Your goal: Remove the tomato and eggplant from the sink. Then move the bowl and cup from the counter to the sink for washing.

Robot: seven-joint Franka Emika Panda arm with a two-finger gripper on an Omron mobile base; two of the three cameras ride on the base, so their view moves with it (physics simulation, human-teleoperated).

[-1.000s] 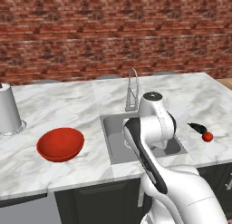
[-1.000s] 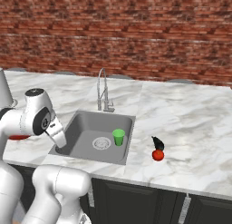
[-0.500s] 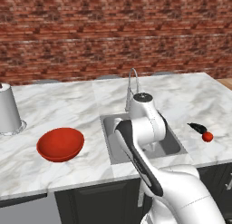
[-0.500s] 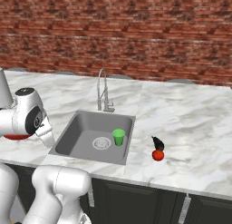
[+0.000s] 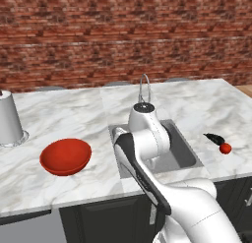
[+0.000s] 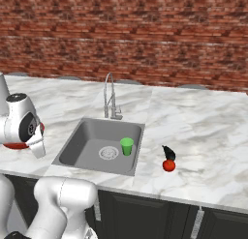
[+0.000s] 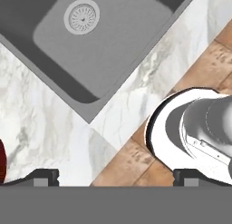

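Counter (image 6: 203,136): eggplant (image 6: 169,152) long axis toward wall, touching tomato (image 6: 168,166).

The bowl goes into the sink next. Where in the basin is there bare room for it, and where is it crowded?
The sink floor is bare left of the drain and toward the faucet. The green cup stands just right of the drain, crowding that side. The tomato and eggplant lie on the counter, right of the basin.

1. A pale grey cylindrical canister (image 5: 10,120) stands well left of the gripper (image 7: 116,174).
2. A red brick wall (image 5: 123,35) rises far beyond it.
3. Wood floor (image 7: 131,162) and dark cabinets (image 6: 160,216) lie below it.
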